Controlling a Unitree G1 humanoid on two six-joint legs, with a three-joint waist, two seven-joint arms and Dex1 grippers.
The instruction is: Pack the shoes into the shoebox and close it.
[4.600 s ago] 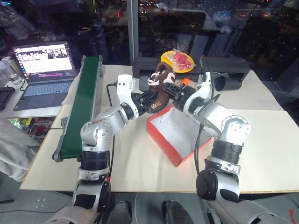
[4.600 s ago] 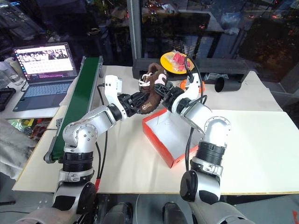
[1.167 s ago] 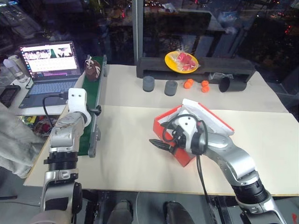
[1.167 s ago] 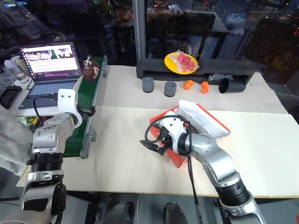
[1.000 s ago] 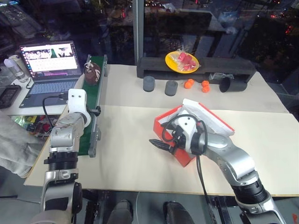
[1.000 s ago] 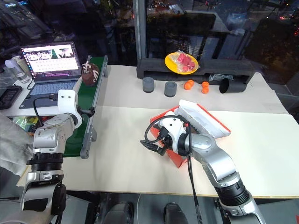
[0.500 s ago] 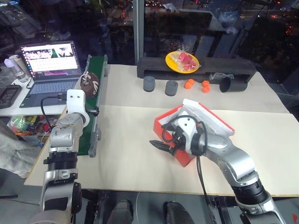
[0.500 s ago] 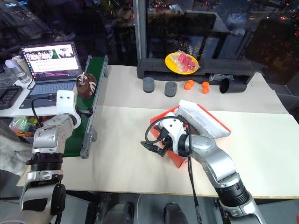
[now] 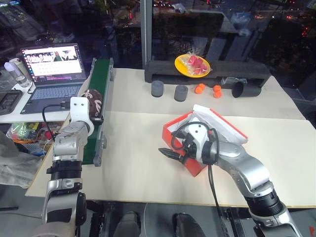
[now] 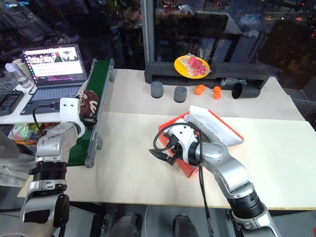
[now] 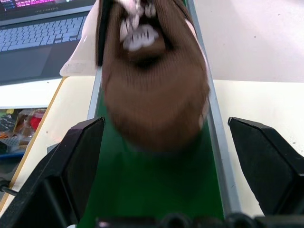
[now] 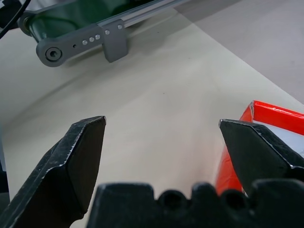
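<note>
Since the brown shoe point(image 11: 154, 78) lies on the green conveyor belt point(image 9: 93, 94) at the left of the frame, directly ahead of our left gripper point(image 11: 164, 156), long axis along the belt, that arm is nearer. Both grippers gape, empty; the right gripper point(image 9: 165, 153) hovers beside the red shoebox point(image 9: 183, 129) mid-frame.

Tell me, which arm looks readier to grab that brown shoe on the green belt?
Left: its open claw already faces the shoe on the conveyor belt.
</note>
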